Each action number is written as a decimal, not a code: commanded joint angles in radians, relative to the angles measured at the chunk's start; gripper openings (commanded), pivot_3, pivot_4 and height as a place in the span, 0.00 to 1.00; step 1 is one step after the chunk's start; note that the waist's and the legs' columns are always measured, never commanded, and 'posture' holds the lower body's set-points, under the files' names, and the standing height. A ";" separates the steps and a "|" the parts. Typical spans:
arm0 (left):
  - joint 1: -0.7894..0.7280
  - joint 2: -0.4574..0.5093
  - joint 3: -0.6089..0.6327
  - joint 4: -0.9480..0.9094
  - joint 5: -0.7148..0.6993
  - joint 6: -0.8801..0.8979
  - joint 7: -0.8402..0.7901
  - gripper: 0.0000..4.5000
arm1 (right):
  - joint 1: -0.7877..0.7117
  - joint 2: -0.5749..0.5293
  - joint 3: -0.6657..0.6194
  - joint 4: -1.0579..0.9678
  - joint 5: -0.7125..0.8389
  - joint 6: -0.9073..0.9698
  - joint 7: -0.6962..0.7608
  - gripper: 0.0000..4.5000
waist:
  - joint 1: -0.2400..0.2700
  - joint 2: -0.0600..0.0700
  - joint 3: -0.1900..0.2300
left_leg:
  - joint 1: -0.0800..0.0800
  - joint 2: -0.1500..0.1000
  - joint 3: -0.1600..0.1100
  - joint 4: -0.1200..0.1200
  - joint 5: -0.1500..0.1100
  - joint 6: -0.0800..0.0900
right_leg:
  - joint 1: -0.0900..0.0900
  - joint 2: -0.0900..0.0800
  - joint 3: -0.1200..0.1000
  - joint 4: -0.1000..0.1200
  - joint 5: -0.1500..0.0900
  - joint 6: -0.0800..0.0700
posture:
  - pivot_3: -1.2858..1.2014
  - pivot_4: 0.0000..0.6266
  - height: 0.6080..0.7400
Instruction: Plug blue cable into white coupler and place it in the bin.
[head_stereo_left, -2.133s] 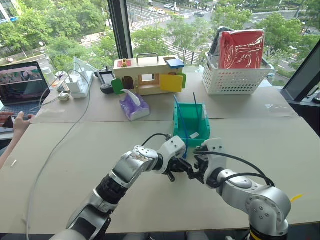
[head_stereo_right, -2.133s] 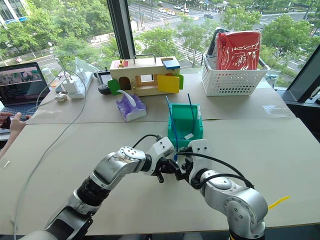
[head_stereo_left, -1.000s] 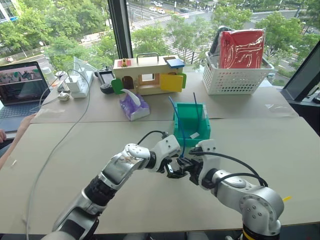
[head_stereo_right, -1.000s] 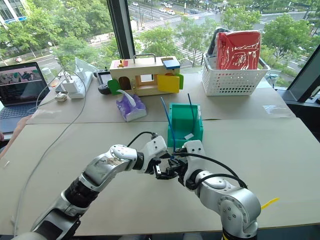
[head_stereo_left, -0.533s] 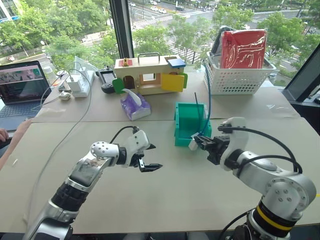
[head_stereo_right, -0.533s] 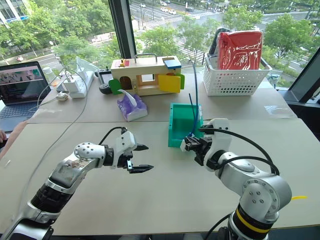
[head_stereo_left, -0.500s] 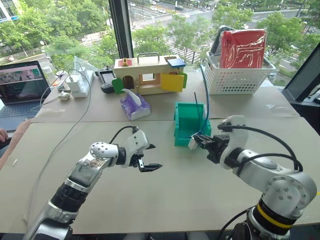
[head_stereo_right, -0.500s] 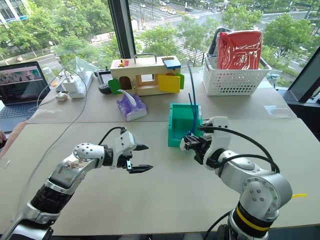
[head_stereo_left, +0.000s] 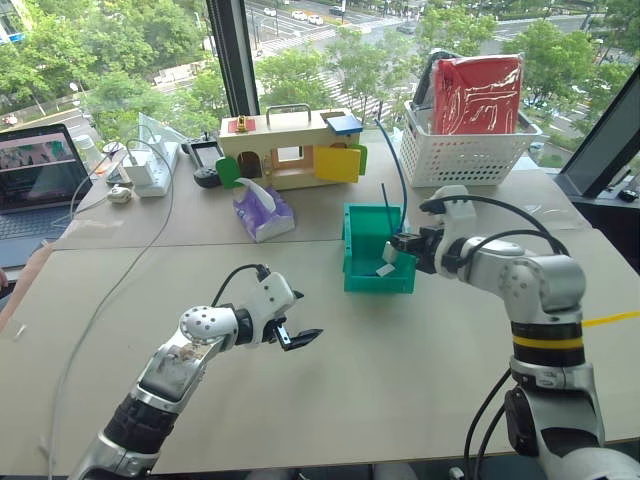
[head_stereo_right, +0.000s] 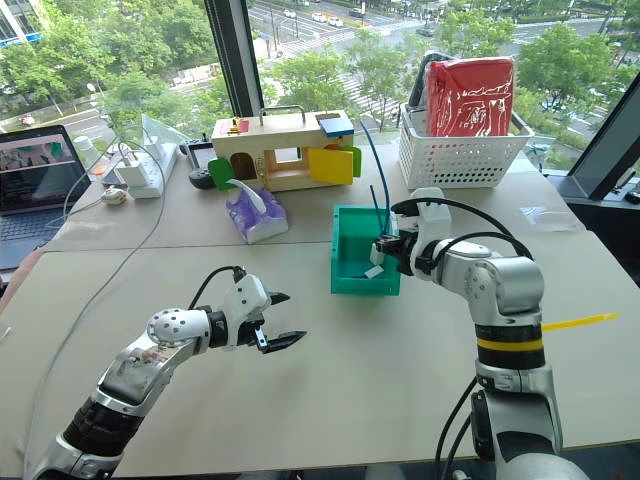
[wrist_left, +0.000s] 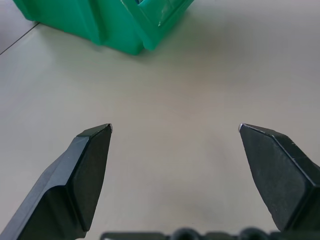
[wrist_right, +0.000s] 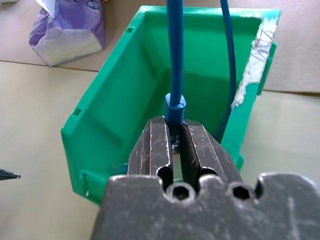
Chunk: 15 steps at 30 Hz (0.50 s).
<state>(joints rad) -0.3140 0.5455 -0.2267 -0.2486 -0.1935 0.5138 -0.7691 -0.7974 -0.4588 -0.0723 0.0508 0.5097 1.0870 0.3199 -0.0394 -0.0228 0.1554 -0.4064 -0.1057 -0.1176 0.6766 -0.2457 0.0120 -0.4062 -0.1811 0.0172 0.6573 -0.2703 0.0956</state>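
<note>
The teal bin (head_stereo_left: 352, 250) stands mid-table. My right gripper (head_stereo_left: 400, 243) hovers over its right side, shut on the plug end of the blue cable (wrist_right: 174, 50). From the fingers the cable rises and arcs back toward the window (head_stereo_left: 402, 185). In the right wrist view a thin pale piece sits between the shut fingertips (wrist_right: 156, 131), just behind the blue boot; I cannot tell whether it is the white coupler. My left gripper (head_stereo_left: 305, 318) is open and holds nothing, low over bare table to the left of and nearer than the bin (wrist_left: 115, 25).
A white paper scrap (head_stereo_left: 385, 270) lies inside the bin. Behind it are a purple tissue pack (head_stereo_left: 263, 210), a wooden toy house (head_stereo_left: 295, 150) and a white basket (head_stereo_left: 470, 160). A laptop (head_stereo_left: 35, 190), a power strip (head_stereo_left: 150, 170) and grey cords sit far left.
The two grippers, close together in front of the bin a second ago, have parted. The left one drew back to the left, open. The right one carried the cable end up over the bin.
</note>
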 joint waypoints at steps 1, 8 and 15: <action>0.020 0.002 0.042 -0.078 0.003 0.040 0.050 0.99 | -0.088 0.008 0.041 0.153 -0.062 -0.146 0.090 0.10 | -0.002 0.000 0.000 | 0.000 0.000 0.000 0.000 0.000 0.000 | 0.000 0.000 0.000 0.000 0.000 0.000 | 0.52 0.24 1.00; 0.065 0.028 0.093 -0.112 0.012 0.111 0.110 1.00 | -0.144 0.033 0.054 0.232 -0.082 -0.175 0.170 0.63 | -0.003 0.000 0.000 | -0.001 0.000 0.000 0.000 0.002 -0.004 | 0.000 0.000 0.000 0.001 0.000 0.000 | 0.52 0.24 1.00; 0.053 0.011 0.138 -0.100 -0.023 0.138 0.127 1.00 | -0.178 0.012 0.007 0.164 -0.052 -0.109 0.175 0.99 | -0.001 0.000 0.000 | -0.002 0.000 -0.001 0.000 0.002 -0.004 | 0.000 0.000 0.000 0.001 0.000 0.000 | 0.52 0.24 1.00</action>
<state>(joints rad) -0.2487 0.5580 -0.1262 -0.3226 -0.2009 0.6470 -0.6503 -0.9348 -0.4236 -0.0200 0.2804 0.4365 0.9568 0.4898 -0.0400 -0.0228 0.1555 -0.4083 -0.1056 -0.1182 0.6764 -0.2437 0.0081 -0.4067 -0.1814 0.0169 0.6585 -0.2702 0.0957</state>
